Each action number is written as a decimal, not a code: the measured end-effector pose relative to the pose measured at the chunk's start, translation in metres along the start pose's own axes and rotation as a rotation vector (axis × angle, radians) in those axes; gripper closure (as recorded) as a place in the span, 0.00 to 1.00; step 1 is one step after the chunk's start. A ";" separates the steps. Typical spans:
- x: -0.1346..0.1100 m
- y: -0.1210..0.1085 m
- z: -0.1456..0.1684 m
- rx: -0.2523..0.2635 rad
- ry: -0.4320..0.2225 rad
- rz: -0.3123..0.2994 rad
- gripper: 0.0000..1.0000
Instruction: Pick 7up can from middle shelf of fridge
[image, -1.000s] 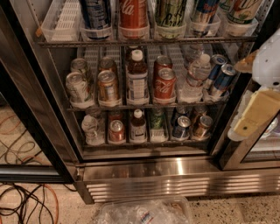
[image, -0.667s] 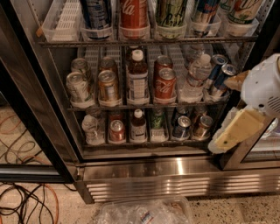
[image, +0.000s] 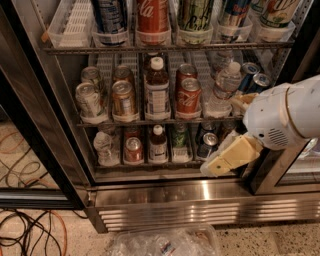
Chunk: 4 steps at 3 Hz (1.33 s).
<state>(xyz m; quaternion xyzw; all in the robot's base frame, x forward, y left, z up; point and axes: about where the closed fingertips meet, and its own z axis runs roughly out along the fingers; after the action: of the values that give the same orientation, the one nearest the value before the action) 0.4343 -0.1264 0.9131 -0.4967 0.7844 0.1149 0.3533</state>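
Note:
The 7up can (image: 89, 100), pale green and white with a silver top, stands at the left end of the middle shelf (image: 150, 122) of the open fridge (image: 190, 210). A second similar can stands behind it. To its right stand a copper-orange can (image: 123, 99), a brown bottle (image: 157, 90), two red Coca-Cola cans (image: 188, 95) and a water bottle (image: 223, 87). My gripper (image: 225, 160), beige on a white arm (image: 287, 115), hangs in front of the fridge's lower right, far right of and below the 7up can. It holds nothing that I can see.
Taller cans (image: 152, 17) fill the rack above. The lower shelf holds small cans and bottles (image: 158, 145). The black door frame (image: 35, 120) stands at left. Cables (image: 30, 230) lie on the floor at left, and a clear plastic bag (image: 165, 242) lies below the fridge base.
My arm and gripper have moved left and down from the right edge, now covering the lower right of the fridge opening. The cans have not moved.

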 end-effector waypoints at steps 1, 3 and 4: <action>0.000 0.000 0.000 0.001 0.000 -0.001 0.00; -0.013 0.018 0.029 0.034 -0.155 0.069 0.00; -0.024 0.042 0.069 0.059 -0.255 0.088 0.00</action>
<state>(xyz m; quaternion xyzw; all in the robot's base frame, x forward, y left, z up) 0.4344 -0.0531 0.8722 -0.4325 0.7572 0.1696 0.4591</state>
